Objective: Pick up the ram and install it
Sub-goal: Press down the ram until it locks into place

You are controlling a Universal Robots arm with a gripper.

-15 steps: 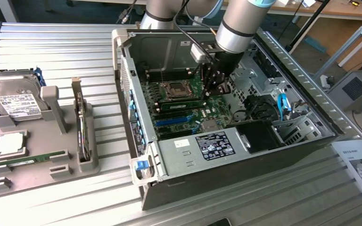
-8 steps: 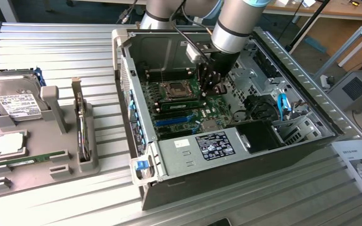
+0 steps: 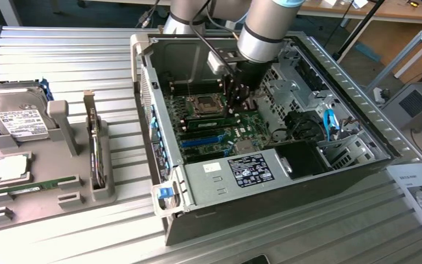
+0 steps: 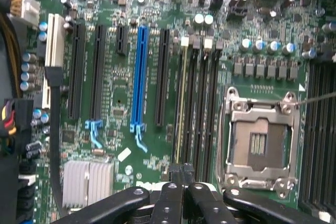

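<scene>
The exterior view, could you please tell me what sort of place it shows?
Probably a robotics lab bench for PC assembly: an open computer case on a ribbed metal table, a grey parts fixture holding a hard drive, and wooden workbenches behind.

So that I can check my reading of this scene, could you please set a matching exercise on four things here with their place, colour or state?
1 long plastic expansion slot
2 square silver processor chip
3 square processor socket
4 black robot gripper

A in the grey tray
B silver metal frame, no chip seated
C blue
D shut, inside the open computer case

Pairs: 1-C, 2-A, 3-B, 4-D
</scene>
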